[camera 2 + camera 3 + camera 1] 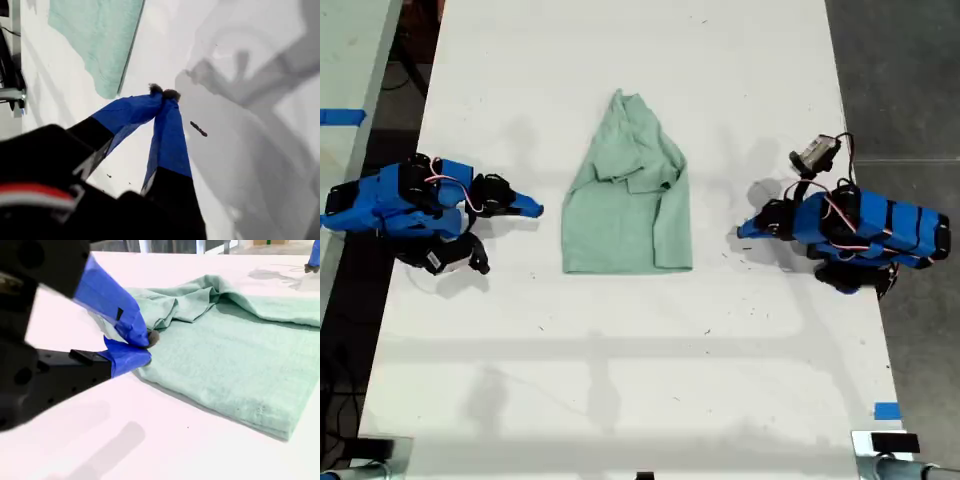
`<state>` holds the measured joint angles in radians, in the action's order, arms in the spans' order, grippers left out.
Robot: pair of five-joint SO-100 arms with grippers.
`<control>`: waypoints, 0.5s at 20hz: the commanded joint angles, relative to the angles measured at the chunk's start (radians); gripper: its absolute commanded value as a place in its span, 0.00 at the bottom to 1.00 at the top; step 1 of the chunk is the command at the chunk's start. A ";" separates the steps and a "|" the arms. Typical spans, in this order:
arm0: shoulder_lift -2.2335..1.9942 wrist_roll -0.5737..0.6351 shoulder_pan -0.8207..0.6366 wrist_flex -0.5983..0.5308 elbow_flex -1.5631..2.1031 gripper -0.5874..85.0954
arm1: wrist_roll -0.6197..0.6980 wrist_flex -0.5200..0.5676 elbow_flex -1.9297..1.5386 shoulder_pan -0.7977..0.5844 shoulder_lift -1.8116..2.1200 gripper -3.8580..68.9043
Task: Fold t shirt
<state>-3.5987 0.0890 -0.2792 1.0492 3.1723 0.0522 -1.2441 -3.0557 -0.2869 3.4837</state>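
Note:
The t shirt [625, 205] lies partly folded in the middle of the white table [620, 380], pale mint green, its pointed end at the far side and its straight hem nearer the camera. My second gripper [533, 209] rests on the table at the exterior view's left, shut and empty, a short gap from the shirt's edge. In the second wrist view its blue fingertips [148, 338] meet just in front of the t shirt [235, 355]. My first gripper [744, 232] sits at the exterior view's right, also shut on nothing and apart from the cloth. A corner of the t shirt [100, 35] shows beyond that gripper [163, 92].
Another table with a strip of blue tape [340, 116] stands off the exterior view's left. A blue tape mark [886, 410] sits near the table's front corner at the exterior view's right. Grey floor borders that side. A small dark fleck [198, 129] lies by my first gripper.

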 commanded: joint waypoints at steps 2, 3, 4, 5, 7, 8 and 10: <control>-0.008 -0.018 -0.005 0.006 0.009 0.01 | -0.005 0.008 -0.058 -0.011 0.014 0.05; -0.008 -0.018 -0.005 0.006 0.009 0.01 | -0.006 0.006 -0.058 -0.011 0.014 0.05; -0.008 -0.018 -0.003 0.006 0.009 0.01 | -0.008 0.006 -0.058 -0.011 0.014 0.05; -0.008 -0.018 -0.003 0.006 0.009 0.01 | -0.008 0.006 -0.058 -0.012 0.014 0.05; -0.008 -0.018 -0.003 0.006 0.009 0.01 | -0.009 0.005 -0.058 -0.014 0.014 0.05; -0.008 -0.018 -0.005 0.006 0.009 0.01 | -0.011 0.005 -0.058 -0.015 0.014 0.05; -0.008 -0.018 -0.006 0.006 0.009 0.01 | -0.012 0.005 -0.058 -0.015 0.014 0.05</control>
<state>-3.5987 0.0890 -0.2792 1.0492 3.1723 0.0522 -1.2441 -3.0557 -0.2930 3.4837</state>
